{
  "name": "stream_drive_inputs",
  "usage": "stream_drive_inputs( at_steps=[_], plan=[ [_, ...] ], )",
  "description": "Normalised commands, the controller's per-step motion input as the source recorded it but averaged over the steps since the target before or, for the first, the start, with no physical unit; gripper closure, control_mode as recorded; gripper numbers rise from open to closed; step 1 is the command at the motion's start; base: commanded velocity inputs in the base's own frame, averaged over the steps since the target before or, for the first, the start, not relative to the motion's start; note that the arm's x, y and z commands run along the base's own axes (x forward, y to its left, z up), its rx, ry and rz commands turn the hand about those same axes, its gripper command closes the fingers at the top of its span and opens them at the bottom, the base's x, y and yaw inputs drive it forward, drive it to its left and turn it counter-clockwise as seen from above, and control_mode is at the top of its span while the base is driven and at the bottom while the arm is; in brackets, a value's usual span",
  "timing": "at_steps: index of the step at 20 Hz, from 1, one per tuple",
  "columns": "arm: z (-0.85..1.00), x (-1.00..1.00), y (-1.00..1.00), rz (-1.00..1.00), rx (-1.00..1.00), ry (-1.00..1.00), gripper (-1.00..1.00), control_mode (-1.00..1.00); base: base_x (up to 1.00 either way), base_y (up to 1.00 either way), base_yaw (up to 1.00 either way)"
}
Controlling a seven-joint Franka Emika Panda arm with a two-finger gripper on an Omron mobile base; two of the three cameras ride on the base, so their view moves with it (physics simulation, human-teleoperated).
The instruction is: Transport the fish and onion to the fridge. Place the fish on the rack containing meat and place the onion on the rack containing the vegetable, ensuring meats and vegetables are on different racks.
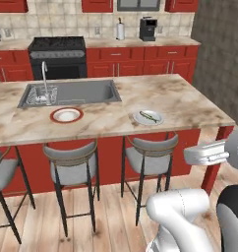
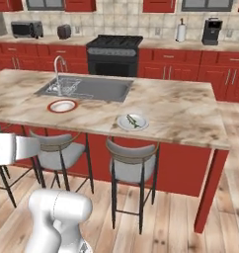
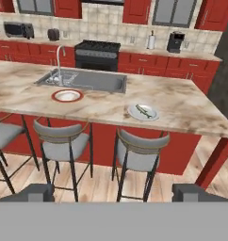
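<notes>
Greenish-silver fish (image 3: 143, 110) lies on a plate (image 3: 134, 113), well beyond the spread-open gripper (image 3: 114, 193).

Robot arm (image 1: 182, 211): glossy white rounded link casings with bulbous elbow housings, dark grey to black joint sections between them, a flattened white wrist block with a grey seam, and two small dark grey finger tips (image 3: 38, 192).

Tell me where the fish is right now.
The fish lies on a white plate near the island counter's front edge, right of the red-rimmed plate, above a stool.
</notes>
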Motion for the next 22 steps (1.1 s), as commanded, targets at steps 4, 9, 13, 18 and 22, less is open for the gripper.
stream_drive_inputs(
  at_steps=[4,9,13,18,22],
  plan=[
    [0.0,0.0,0.0,0.0,0.0,0.0,-1.0,1.0,0.21,-0.5,-0.42],
    [0.0,0.0,0.0,0.0,0.0,0.0,-1.0,1.0,0.74,-0.14,-0.18],
    [0.0,0.0,0.0,0.0,0.0,0.0,-1.0,1.0,1.0,-0.02,-0.01],
    [0.0,0.0,0.0,0.0,0.0,0.0,-1.0,1.0,1.0,-0.68,0.05],
    [0.0,0.0,0.0,0.0,0.0,0.0,-1.0,1.0,1.0,-0.94,0.17]
  ],
)
